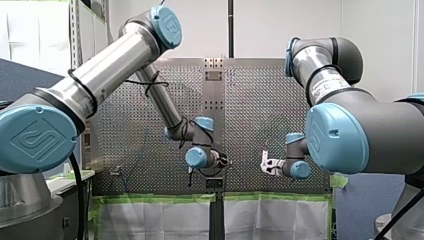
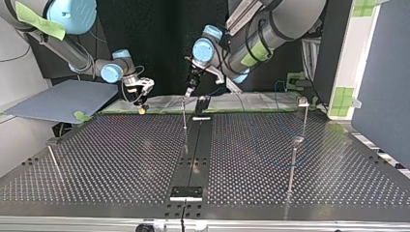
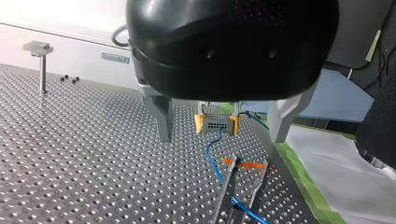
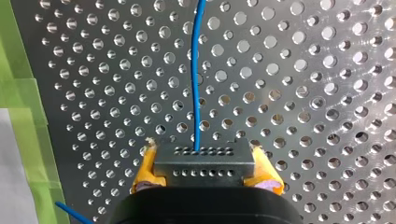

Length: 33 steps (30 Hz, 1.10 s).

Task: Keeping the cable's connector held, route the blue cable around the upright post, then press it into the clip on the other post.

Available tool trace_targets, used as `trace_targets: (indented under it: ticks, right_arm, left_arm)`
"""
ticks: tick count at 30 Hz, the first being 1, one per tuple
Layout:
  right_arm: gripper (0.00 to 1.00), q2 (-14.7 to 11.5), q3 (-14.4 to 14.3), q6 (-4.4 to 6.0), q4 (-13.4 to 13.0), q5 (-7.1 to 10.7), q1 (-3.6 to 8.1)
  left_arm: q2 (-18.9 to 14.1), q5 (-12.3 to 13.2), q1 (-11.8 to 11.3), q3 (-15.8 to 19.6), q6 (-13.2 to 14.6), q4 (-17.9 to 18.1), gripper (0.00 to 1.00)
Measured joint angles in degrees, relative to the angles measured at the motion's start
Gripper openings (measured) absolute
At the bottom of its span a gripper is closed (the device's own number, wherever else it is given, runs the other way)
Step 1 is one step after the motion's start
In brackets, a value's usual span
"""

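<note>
Closest in, my right claw is clamped by its yellow pads on the black connector, so the hold the task asks for is in place. From the connector's face the blue cable runs straight ahead of that claw, along its pointing line, low over the perforated desk.

Further along that line my left claw faces the right one, its metal fingers spread wide and gripping nothing. In the left wrist view the cable passes between and beneath them. So the cable's long axis runs claw to claw, and my left arm is the nearer one to its free length.

Beyond, in the top view, a thin upright post stands just beside the tip of my left claw, and two headed posts stand well apart from it at that view's right. Which head carries the clip I cannot tell. I judge the next move is for the right claw to keep hold of the connector and carry the cable round the thin post.
</note>
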<state>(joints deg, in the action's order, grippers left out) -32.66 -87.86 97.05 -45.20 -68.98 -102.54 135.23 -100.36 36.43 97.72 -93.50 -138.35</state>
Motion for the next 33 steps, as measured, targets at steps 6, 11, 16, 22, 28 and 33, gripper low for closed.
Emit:
trace_targets:
  ticks: [6, 11, 16, 22, 28, 33]
  right_arm:
    - [0.0, 0.02, 0.0, -0.01, 0.05, 0.34, 0.14]
    - [0.0, 0.02, 0.0, -0.07, 0.1, 0.41, 0.18]
    - [0.0, 0.02, 0.0, 0.11, 0.1, 0.42, 0.29]
    - [0.0, 0.02, 0.02, 0.18, 0.1, 0.4, 0.36]
    - [0.0, 0.01, 0.11, 0.06, 0.11, 0.37, -0.07]
    - [0.0, 0.01, 0.19, -0.36, 0.4, 0.36, -0.43]
  left_arm:
    - [-2.81, -1.22, 0.24, 2.8, -2.0, 2.23, 1.0]
    - [-5.23, -2.38, 0.47, 5.22, -4.35, 4.58, 1.0]
    - [-7.55, -4.0, 0.73, 7.54, -6.6, 6.91, 1.0]
    - [-10.17, -4.77, 0.79, 10.15, -9.07, 9.53, 1.0]
    - [-13.05, -4.87, 0.63, 13.04, -11.93, 11.07, 1.0]
    - [-15.48, -4.75, 0.53, 15.46, -14.37, 11.82, 1.0]
